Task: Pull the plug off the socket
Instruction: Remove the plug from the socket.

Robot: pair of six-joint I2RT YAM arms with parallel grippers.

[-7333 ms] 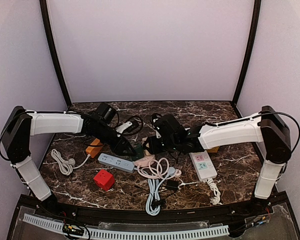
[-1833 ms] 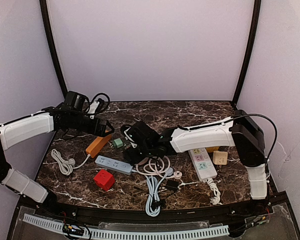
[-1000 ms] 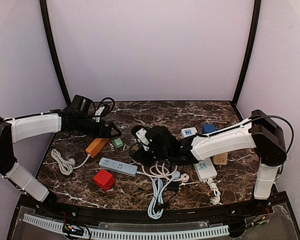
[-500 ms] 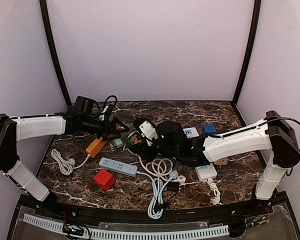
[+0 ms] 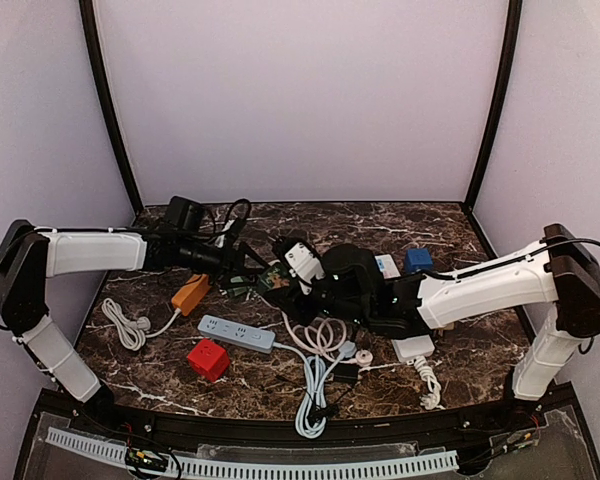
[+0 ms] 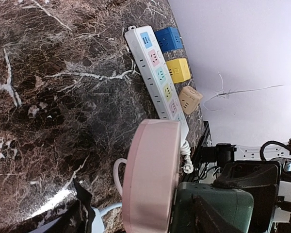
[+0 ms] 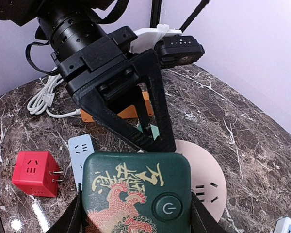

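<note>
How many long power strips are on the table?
3: an orange strip at the left, a grey-blue strip near the front, a white strip at the right. Others may be hidden.

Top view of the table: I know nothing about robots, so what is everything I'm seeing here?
green adapters: two, one dark green, against the pink socket, centre; one on the table
pink socket: one, pink, round, centre
long strip: one, white with pastel outlets, right
blue cube, yellow cube, tan cube: one each, beside the long strip
red cube: one, red, front left
grey strip: one, grey-blue, front left
orange strip: one, orange, left
white cable, pink cable, pale blue cable: one each; left, centre, front centre
table: one, dark marble
left fingers: black, at the pink socket
right fingers: black, clamping the dark green adapter
</note>
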